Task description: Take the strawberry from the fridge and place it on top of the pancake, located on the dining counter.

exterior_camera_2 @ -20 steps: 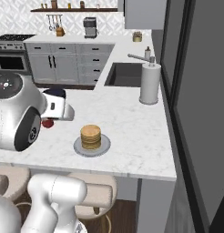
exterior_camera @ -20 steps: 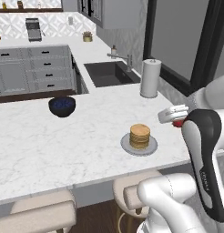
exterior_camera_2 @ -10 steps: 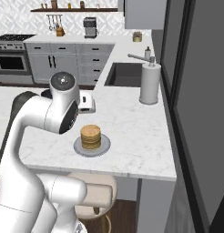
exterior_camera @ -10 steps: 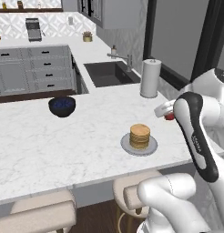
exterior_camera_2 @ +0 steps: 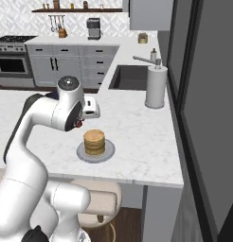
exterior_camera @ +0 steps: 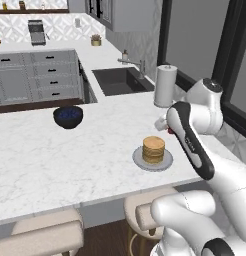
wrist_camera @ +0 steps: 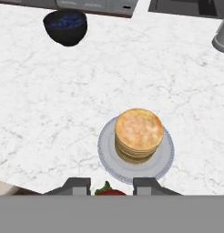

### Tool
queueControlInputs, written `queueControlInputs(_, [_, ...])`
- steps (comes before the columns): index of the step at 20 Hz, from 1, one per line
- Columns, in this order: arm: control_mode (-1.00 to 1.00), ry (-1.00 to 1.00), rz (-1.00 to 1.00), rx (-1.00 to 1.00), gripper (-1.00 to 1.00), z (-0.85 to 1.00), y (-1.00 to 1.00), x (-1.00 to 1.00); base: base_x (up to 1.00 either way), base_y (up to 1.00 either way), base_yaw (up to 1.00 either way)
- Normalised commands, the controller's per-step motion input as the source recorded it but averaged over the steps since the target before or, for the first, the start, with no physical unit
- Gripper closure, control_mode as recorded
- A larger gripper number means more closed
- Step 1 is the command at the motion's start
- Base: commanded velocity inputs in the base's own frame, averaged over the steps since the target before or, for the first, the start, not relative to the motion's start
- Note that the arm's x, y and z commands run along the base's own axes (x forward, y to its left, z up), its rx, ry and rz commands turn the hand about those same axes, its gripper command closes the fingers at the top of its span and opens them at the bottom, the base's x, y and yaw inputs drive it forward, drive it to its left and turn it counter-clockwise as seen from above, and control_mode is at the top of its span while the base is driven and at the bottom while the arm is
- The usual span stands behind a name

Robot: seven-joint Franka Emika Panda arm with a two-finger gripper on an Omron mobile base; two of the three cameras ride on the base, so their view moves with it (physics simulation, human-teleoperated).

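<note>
The pancake (exterior_camera: 154,148) is a golden stack on a small grey plate (exterior_camera: 139,161) near the dining counter's (exterior_camera: 70,160) front edge. My gripper (exterior_camera: 166,129) hovers just right of and above the stack, shut on the strawberry (exterior_camera: 170,132). From the right base, the gripper (exterior_camera_2: 80,123) with the strawberry (exterior_camera_2: 79,125) sits up-left of the pancake (exterior_camera_2: 94,140). In the hand view the strawberry (wrist_camera: 109,191) peeks between the fingertips (wrist_camera: 77,185), and the pancake (wrist_camera: 138,132) and plate (wrist_camera: 107,150) lie just ahead and below. The fridge is out of view.
A dark blue bowl (exterior_camera: 68,116) stands on the counter to the left, also in the hand view (wrist_camera: 65,26). A white paper-towel roll (exterior_camera: 165,86) stands behind the pancake beside the sink (exterior_camera: 120,80). Beige stools (exterior_camera: 40,235) line the counter's near edge.
The arm has swung in from the counter's right side, carrying the strawberry to a spot just beside and above the pancake stack. The pancake and bowl have stayed put.
</note>
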Motion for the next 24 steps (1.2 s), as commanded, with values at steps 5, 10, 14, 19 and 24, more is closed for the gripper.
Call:
queueControlInputs(5, [-1.00,0.09,-0.02,-0.09,1.00,-0.09,0.06,0.40,0.00,0.00,0.00])
queueControlInputs(10, [-1.00,0.08,0.00,-0.05,1.00,-0.39,-0.10,0.44,0.00,0.00,0.00])
queueControlInputs(14, [-1.00,0.01,0.00,-0.03,1.00,-0.60,-0.04,0.35,0.00,0.00,0.00])
queueControlInputs(19, [-1.00,0.00,0.00,-0.01,1.00,-0.53,0.00,0.45,0.00,0.00,0.00])
queueControlInputs(24, [-1.00,0.00,0.00,0.00,1.00,-0.42,0.00,0.31,0.00,0.00,0.00])
